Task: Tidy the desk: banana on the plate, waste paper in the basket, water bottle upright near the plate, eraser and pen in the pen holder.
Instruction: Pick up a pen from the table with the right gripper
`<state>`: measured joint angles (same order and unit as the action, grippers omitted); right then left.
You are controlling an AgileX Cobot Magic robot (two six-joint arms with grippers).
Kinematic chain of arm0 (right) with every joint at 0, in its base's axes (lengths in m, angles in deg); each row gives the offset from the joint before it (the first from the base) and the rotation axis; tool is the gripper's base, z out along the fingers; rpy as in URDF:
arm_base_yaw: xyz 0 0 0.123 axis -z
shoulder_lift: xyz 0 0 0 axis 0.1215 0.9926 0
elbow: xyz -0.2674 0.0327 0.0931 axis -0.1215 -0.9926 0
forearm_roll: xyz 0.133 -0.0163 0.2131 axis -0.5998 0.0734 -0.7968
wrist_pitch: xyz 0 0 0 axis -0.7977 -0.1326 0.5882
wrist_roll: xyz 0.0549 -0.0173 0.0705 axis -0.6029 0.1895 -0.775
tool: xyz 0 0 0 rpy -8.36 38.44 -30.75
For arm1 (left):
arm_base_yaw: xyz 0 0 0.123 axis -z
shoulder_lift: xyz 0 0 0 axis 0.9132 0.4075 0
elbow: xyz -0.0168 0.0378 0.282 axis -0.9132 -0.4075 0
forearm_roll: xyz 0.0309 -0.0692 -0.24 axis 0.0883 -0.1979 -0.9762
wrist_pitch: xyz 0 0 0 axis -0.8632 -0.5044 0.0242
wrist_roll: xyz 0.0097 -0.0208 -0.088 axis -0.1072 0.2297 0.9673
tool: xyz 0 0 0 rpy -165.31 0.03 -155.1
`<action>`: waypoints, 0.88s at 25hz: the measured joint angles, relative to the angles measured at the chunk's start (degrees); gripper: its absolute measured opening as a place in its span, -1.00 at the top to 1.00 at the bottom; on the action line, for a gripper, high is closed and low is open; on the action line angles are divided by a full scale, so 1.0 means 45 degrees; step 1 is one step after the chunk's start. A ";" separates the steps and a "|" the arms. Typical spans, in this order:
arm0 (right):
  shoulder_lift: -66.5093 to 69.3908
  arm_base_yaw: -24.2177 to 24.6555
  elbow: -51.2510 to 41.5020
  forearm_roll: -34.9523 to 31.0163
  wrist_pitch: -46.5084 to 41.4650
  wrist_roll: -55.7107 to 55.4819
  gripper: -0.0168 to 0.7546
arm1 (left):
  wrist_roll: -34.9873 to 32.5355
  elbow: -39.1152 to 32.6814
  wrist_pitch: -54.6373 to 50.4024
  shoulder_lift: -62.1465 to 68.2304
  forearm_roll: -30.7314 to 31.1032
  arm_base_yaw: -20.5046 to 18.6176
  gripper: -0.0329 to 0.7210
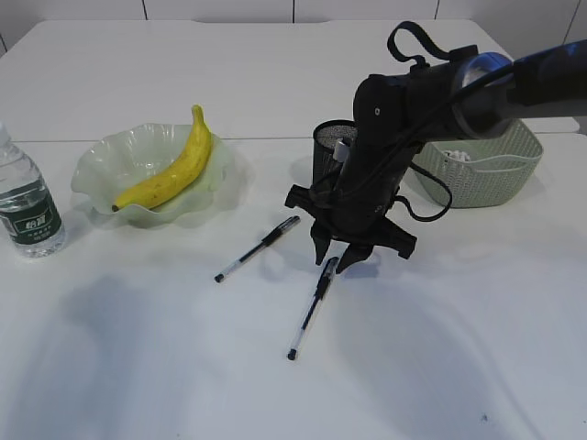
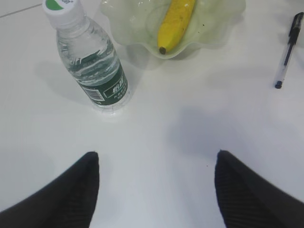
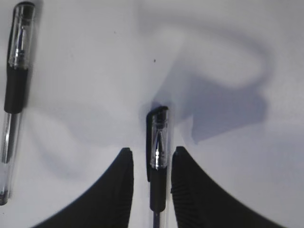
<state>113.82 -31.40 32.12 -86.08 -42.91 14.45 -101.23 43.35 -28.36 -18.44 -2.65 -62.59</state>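
Observation:
The banana [image 1: 170, 174] lies in the pale green plate [image 1: 92, 165]. Left of the plate stands the water bottle [image 1: 27, 206], upright. Two black-and-clear pens lie on the table: one [image 1: 257, 249] in front of the plate and one [image 1: 310, 312] under my right gripper [image 1: 337, 255]. In the right wrist view that pen [image 3: 159, 142] lies between the open fingers of the right gripper [image 3: 152, 153], with a gap on its left side. The black mesh pen holder [image 1: 332, 147] stands behind the arm. White waste paper [image 1: 456, 154] sits in the green basket [image 1: 486, 170]. My left gripper [image 2: 156, 161] hangs open over bare table, short of the bottle [image 2: 92, 61].
A small pale thing shows at the pen holder's rim; I cannot tell whether it is the eraser. The right arm hides part of the holder. The other pen [image 3: 16, 80] lies to the left of the right gripper.

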 joint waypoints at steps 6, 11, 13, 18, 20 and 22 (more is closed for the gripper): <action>0.0082 0.0000 0.0000 -0.0026 0.0137 0.0000 0.41 | 0.0000 0.0000 0.0000 0.0000 0.0000 0.0000 -0.51; 0.0242 0.0000 0.0000 -0.0026 0.0162 0.0000 0.40 | 0.0000 0.0000 0.0000 0.0000 0.0000 0.0000 -0.51; 0.0242 0.0000 0.0000 -0.0026 0.0166 0.0000 0.40 | 0.0000 0.0000 0.0000 0.0000 0.0000 0.0000 -0.51; 0.0388 0.0000 0.0000 -0.0077 0.0188 0.0000 0.38 | 0.0000 0.0000 0.0000 0.0000 0.0000 0.0000 -0.51; 0.0449 0.0000 0.0000 -0.0096 0.0188 0.0000 0.38 | 0.0000 0.0000 0.0000 0.0000 0.0000 0.0000 -0.51; 0.0469 0.0000 0.0000 -0.0096 0.0188 0.0000 0.38 | 0.0000 0.0000 0.0000 0.0000 0.0000 0.0000 -0.51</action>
<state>115.93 -31.40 32.12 -86.51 -42.07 14.45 -101.23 43.35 -28.36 -18.44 -2.65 -62.59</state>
